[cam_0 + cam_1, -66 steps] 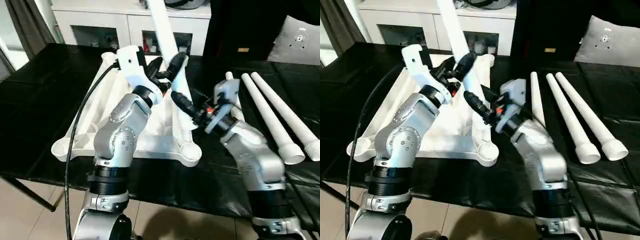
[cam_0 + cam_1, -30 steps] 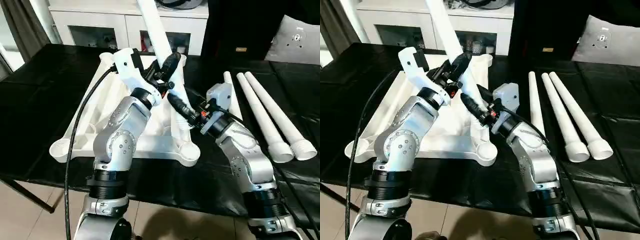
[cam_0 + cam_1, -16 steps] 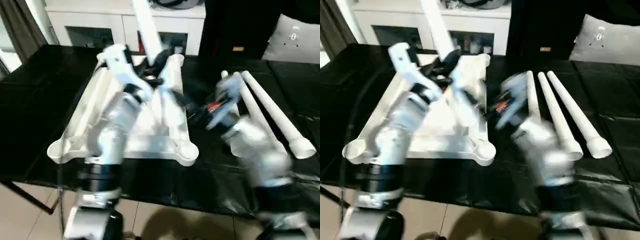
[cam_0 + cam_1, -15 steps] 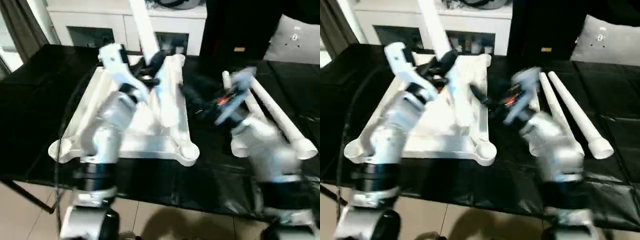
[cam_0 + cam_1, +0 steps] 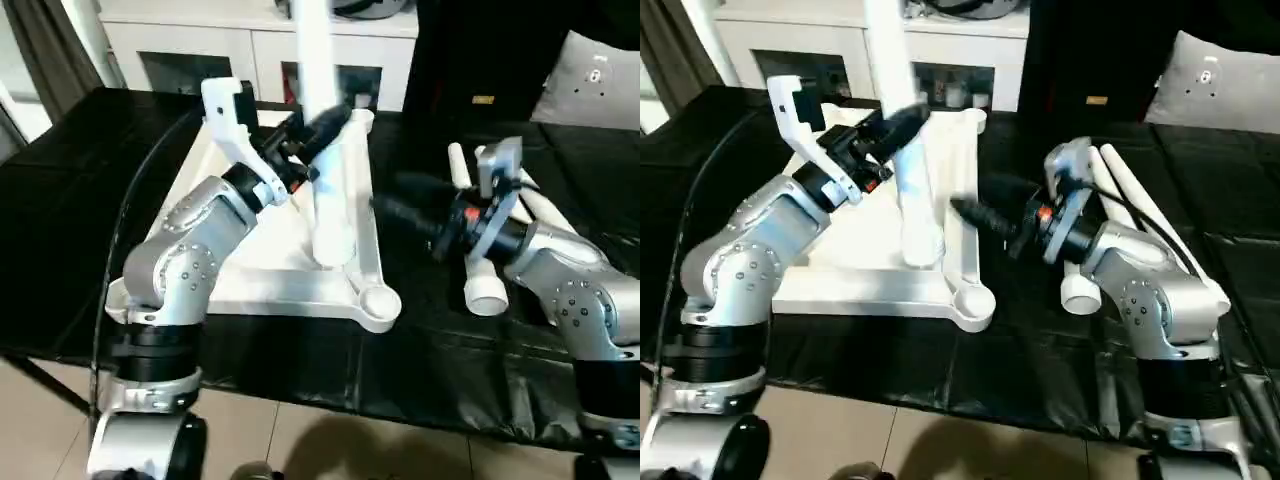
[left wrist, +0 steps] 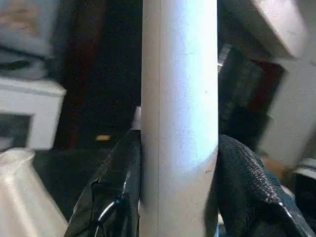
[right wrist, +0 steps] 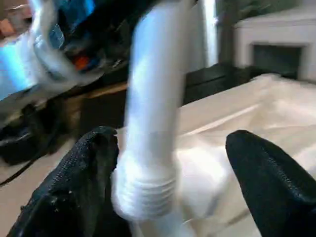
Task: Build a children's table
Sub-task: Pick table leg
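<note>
The white tabletop (image 5: pixel 255 290) lies upside down on the black table, and its near right corner socket (image 5: pixel 378 300) is bare. My left gripper (image 5: pixel 312 132) is shut on a white leg (image 5: pixel 325 200) and holds it nearly upright. The leg's threaded lower end (image 7: pixel 148 192) hangs over the tabletop's underside by the right rim. In the left wrist view the leg (image 6: pixel 180 123) sits tight between both black fingers (image 6: pixel 118 197). My right gripper (image 5: pixel 405 200) stands open just right of the tabletop, apart from the leg and pointing at it.
Loose white legs (image 5: pixel 485 280) lie on the black table to the right, partly under my right forearm. A grey cushion (image 5: pixel 600 85) rests at the back right, and a white cabinet (image 5: pixel 250 50) stands behind the table. The table's front edge runs close below the tabletop.
My right gripper has opened and drawn back to the right. The left gripper has swung the leg more upright.
</note>
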{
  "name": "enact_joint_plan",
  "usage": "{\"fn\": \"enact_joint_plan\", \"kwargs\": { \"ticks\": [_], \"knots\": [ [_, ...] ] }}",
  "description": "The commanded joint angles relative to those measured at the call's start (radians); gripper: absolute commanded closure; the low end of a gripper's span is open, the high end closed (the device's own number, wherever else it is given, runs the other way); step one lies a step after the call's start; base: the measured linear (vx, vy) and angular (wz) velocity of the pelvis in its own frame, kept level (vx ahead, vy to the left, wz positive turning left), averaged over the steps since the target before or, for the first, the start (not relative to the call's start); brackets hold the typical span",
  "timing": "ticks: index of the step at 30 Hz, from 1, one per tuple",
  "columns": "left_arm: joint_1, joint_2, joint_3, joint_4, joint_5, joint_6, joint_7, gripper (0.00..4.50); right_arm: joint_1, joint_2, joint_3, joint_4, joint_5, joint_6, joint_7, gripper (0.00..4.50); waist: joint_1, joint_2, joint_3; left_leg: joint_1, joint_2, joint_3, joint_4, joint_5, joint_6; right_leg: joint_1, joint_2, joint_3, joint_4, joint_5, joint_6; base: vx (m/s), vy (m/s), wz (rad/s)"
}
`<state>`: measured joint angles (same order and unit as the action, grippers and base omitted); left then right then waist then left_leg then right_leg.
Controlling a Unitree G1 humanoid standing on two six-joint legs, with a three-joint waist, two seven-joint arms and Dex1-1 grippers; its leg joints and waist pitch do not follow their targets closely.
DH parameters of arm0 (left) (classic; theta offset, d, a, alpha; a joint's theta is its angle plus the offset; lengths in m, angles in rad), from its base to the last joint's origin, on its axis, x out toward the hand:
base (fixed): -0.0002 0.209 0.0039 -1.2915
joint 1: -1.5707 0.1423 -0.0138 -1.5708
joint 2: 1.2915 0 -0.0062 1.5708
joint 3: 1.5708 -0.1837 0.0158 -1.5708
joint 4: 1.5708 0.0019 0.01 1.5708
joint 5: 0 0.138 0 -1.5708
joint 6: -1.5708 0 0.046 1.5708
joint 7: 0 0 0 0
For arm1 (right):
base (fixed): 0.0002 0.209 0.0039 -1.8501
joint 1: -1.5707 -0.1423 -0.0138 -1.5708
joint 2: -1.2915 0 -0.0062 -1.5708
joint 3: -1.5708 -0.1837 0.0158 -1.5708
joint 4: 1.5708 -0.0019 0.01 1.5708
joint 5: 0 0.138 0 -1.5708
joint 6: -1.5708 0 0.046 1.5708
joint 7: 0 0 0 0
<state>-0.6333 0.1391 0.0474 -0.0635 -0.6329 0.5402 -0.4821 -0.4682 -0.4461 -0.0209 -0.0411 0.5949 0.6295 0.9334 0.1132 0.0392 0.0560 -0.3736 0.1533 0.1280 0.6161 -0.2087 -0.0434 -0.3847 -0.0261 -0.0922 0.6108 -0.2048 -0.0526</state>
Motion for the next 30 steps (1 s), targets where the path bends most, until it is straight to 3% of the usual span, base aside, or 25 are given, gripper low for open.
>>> {"fn": "enact_joint_plan", "kwargs": {
  "ticks": [1, 4, 5, 7, 12, 16, 17, 28, 30],
  "knots": [
    [0.0, 0.026, -0.044, -0.041, 0.014, -0.03, -0.078, 2.68, -0.03, -0.028, 0.035, -0.014, 0.005, 0.0, 0.07, 0.59, 0.004, -0.024, -0.073, -0.003, 0.071, -0.013, -0.052, 0.047, 0.125, 0.065, -0.121, 0.066, -0.073, -0.152, -0.091, 0.0, 0.0, 0.0],
    [0.0, 0.035, -0.06, -0.049, 0.017, -0.035, -0.101, 2.68, -0.041, -0.037, 0.05, -0.001, 0.0, -0.008, 0.092, 0.59, 0.004, -0.024, -0.072, -0.004, 0.069, -0.01, -0.051, 0.043, 0.12, 0.065, -0.122, 0.067, -0.075, -0.175, -0.086, 0.0, 0.0, 0.0],
    [0.001, 0.04, -0.077, -0.059, 0.027, -0.047, -0.117, 2.68, -0.05, -0.037, 0.065, 0.009, -0.011, -0.012, 0.099, 0.59, 0.003, -0.032, -0.072, -0.005, 0.069, -0.009, -0.052, 0.045, 0.119, 0.065, -0.12, 0.067, -0.076, -0.176, -0.084, 0.0, 0.0, 0.0],
    [0.001, 0.041, -0.087, -0.066, 0.036, -0.058, -0.128, 2.68, -0.057, -0.034, 0.076, 0.017, -0.022, -0.018, 0.103, 0.59, 0.004, -0.027, -0.071, -0.005, 0.068, -0.009, -0.052, 0.047, 0.116, 0.064, -0.121, 0.066, -0.076, -0.185, -0.08, 0.0, 0.0, 0.0],
    [0.014, 0.041, -0.143, -0.1, 0.065, -0.071, -0.157, 2.68, -0.078, -0.015, 0.11, 0.05, -0.061, -0.051, 0.11, 0.59, 0.002, -0.028, -0.071, -0.006, 0.07, -0.01, -0.052, 0.049, 0.108, 0.064, -0.122, 0.067, -0.073, -0.163, -0.092, 0.0, 0.0, 0.0],
    [0.024, 0.039, -0.166, -0.102, 0.075, -0.084, -0.171, 2.68, -0.082, -0.007, 0.117, 0.063, -0.071, -0.064, 0.102, 0.59, 0.002, -0.029, -0.071, -0.005, 0.07, -0.01, -0.052, 0.049, 0.111, 0.064, -0.12, 0.066, -0.072, -0.156, -0.089, 0.0, 0.0, 0.0],
    [0.026, 0.035, -0.171, -0.104, 0.074, -0.085, -0.173, 2.68, -0.083, -0.002, 0.118, 0.069, -0.075, -0.069, 0.095, 0.59, 0.003, -0.024, -0.07, -0.004, 0.07, -0.01, -0.052, 0.046, 0.11, 0.063, -0.122, 0.067, -0.073, -0.159, -0.089, 0.0, 0.0, 0.0],
    [0.03, 0.012, -0.178, -0.104, 0.071, -0.092, -0.176, 2.68, -0.087, 0.015, 0.119, 0.09, -0.078, -0.072, 0.095, 0.59, -0.001, -0.025, -0.069, -0.004, 0.072, -0.011, -0.053, 0.038, 0.11, 0.066, -0.122, 0.066, -0.072, -0.143, -0.104, 0.0, 0.0, 0.0],
    [0.028, 0.007, -0.178, -0.099, 0.073, -0.096, -0.173, 2.68, -0.082, 0.019, 0.121, 0.093, -0.077, -0.066, 0.098, 0.9, -0.001, -0.025, -0.068, -0.004, 0.071, -0.01, -0.053, 0.032, 0.109, 0.066, -0.121, 0.066, -0.075, -0.155, -0.101, 0.0, 0.0, 0.0]
  ]
}}
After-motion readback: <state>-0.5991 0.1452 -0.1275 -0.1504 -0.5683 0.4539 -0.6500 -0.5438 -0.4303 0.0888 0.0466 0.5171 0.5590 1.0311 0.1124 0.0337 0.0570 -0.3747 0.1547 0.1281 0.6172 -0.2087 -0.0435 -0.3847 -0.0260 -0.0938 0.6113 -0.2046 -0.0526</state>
